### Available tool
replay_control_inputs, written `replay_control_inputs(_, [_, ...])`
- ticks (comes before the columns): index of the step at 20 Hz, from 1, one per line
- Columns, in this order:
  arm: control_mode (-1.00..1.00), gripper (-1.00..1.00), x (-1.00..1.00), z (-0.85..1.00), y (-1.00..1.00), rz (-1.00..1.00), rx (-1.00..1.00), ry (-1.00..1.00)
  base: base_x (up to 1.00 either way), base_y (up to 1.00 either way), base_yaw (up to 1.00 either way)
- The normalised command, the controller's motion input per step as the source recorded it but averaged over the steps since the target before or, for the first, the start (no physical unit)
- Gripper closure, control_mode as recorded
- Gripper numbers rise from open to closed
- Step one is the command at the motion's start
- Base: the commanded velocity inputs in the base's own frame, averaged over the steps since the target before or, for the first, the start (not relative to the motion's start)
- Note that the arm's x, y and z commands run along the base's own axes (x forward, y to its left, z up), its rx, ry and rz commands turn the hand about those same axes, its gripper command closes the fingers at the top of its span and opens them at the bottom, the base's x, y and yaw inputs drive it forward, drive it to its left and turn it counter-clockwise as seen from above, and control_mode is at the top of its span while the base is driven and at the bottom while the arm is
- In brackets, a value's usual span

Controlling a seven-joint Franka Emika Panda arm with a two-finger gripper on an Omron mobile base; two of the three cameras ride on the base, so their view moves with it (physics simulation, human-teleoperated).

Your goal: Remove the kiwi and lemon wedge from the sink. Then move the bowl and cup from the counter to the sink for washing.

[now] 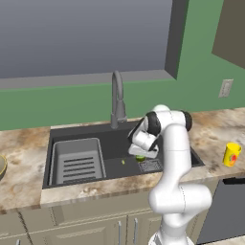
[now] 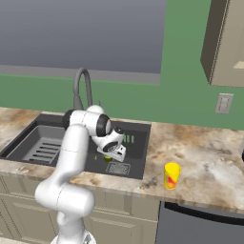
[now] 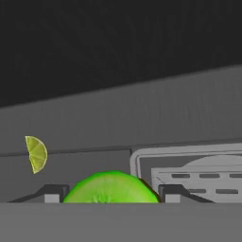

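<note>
Hand view: kiwi (image 3: pixel 111 187) between fingertips (image 3: pixel 56 194) (lemon wedge (image 3: pixel 36 154) beside).

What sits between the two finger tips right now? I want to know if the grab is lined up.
In the hand view, the kiwi sits between the gripper's open finger tips, which flank it. The lemon wedge lies off to one side.

The marbled beige-and-brown worktop (image 1: pixel 28 158) carries a wide dark grey sink (image 1: pixel 119 139) set into it, with a yellow cup (image 1: pixel 231 154) standing upright on the stone well to the right of the basin. On the sink floor lie a green kiwi (image 3: pixel 111 188) just beside the square drain (image 1: pixel 150 166), a lemon wedge (image 3: pixel 36 154) a little to its left, and a grey ribbed rack insert (image 1: pixel 77 161) at the left end. At the far left edge of the worktop a bowl (image 1: pixel 2 165) shows partly.
</note>
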Motion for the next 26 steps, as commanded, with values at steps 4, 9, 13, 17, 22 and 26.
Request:
replay_control_inputs(4, [-1.00, 1.00, -0.18, 0.30, -0.01, 0.00, 0.04, 0.00, 0.00, 0.00, 0.00])
replay_control_inputs(9, [-1.00, 1.00, -0.16, 0.32, 0.00, 0.00, 0.00, 0.00, 0.00, 0.00, 0.00])
replay_control_inputs(13, [-1.00, 1.00, -0.17, 0.32, 0.00, 0.00, 0.00, 0.00, 0.00, 0.00, 0.00])
replay_control_inputs(17, [-1.00, 1.00, -0.13, 0.38, -0.04, 0.00, 0.00, 0.00, 0.00, 0.00, 0.00])
replay_control_inputs(22, [-1.00, 1.00, -0.16, 0.41, -0.08, 0.00, 0.00, 0.00, 0.00, 0.00, 0.00])
replay_control_inputs(26, [-1.00, 1.00, -0.18, 0.39, -0.15, 0.00, 0.00, 0.00, 0.00, 0.00, 0.00])
